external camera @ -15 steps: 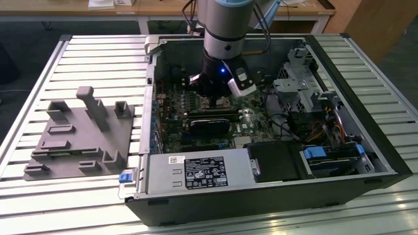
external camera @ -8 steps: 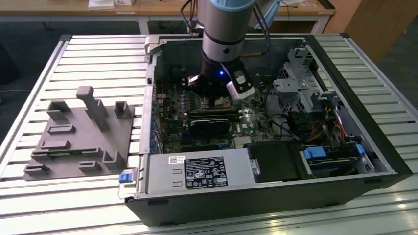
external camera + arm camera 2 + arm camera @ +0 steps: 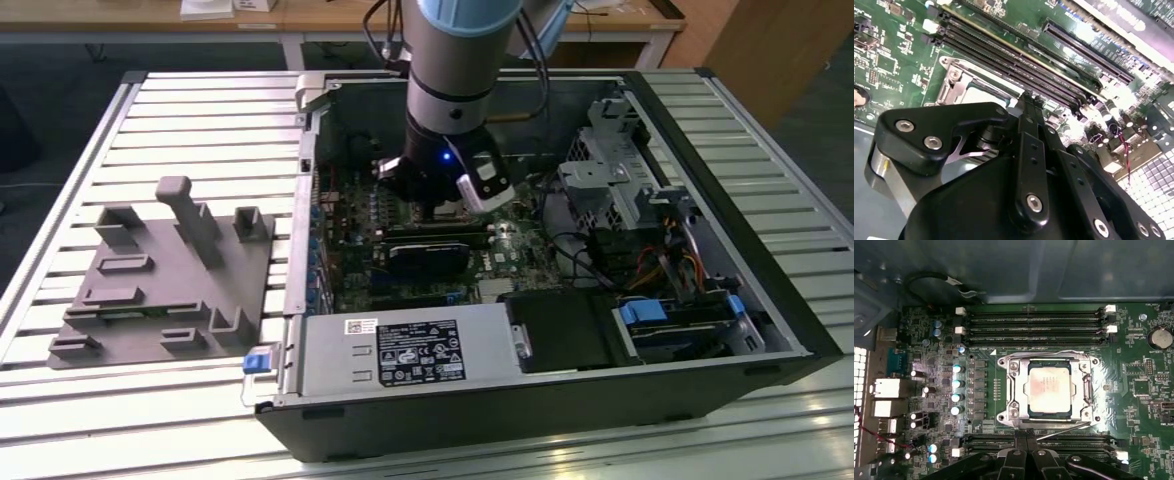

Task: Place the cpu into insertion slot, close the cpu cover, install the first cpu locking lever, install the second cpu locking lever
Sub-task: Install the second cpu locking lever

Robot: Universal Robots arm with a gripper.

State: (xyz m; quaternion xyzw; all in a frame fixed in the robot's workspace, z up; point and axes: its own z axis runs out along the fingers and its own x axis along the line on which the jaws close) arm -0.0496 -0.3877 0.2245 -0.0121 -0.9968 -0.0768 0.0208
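Note:
In the first wrist view the cpu [image 3: 1048, 387] lies flat in the insertion slot [image 3: 1049, 414]. The silver cpu cover [image 3: 1015, 390] is down around it. One thin locking lever [image 3: 1044, 351] runs along the socket edge by the far memory slots. The other lever [image 3: 1066, 430] lies slanted along the opposite edge, its end right beside my fingertips. My gripper [image 3: 1026, 439] hangs just off that edge, its fingers pressed together. In the second wrist view the gripper [image 3: 1029, 99] hovers beside the cover's corner [image 3: 954, 82]. In the exterior view the gripper [image 3: 434, 207] is low inside the case.
Long black memory slots [image 3: 1034, 322] flank the socket on two sides. A row of capacitors [image 3: 956, 385] stands beside it. A black graphics card [image 3: 434, 250], the power supply [image 3: 400, 350] and drive cages [image 3: 614, 170] crowd the case. A grey fixture [image 3: 160, 270] sits on the table.

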